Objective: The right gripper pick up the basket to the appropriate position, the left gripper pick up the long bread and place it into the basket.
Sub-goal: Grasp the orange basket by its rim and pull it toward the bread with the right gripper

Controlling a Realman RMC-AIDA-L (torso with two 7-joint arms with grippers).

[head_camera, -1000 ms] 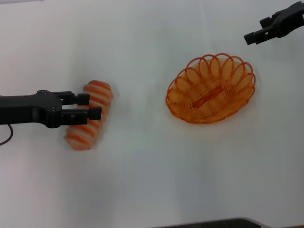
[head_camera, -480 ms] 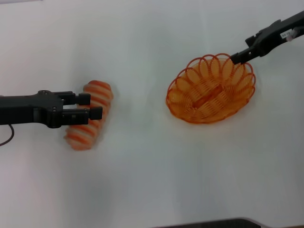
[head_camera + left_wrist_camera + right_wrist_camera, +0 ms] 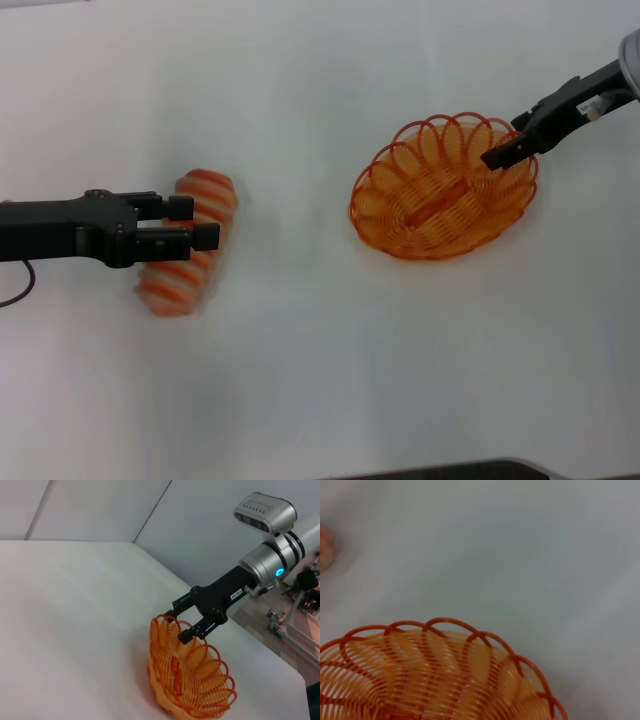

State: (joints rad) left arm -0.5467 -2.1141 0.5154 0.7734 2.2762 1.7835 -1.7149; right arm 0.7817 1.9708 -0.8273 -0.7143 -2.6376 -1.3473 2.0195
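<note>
The long bread (image 3: 205, 190), striped orange and cream, lies on the white table at the left. My left gripper (image 3: 196, 223) hovers over its middle with its fingers open. The orange wire basket (image 3: 430, 195) stands at the right. My right gripper (image 3: 500, 155) is at the basket's far right rim. In the left wrist view the right gripper (image 3: 181, 624) is open, one finger on each side of the basket's (image 3: 187, 680) looped rim. The right wrist view shows the basket rim (image 3: 445, 624) close below and a bit of the bread (image 3: 324, 547) far off.
The white table (image 3: 320, 360) bears only the bread and the basket. A dark edge (image 3: 450, 470) shows at the near side. Beyond the table's right edge in the left wrist view there is floor with equipment (image 3: 295, 615).
My right gripper has come down from the far right corner to the basket's rim. My left gripper and the bread have stayed put.
</note>
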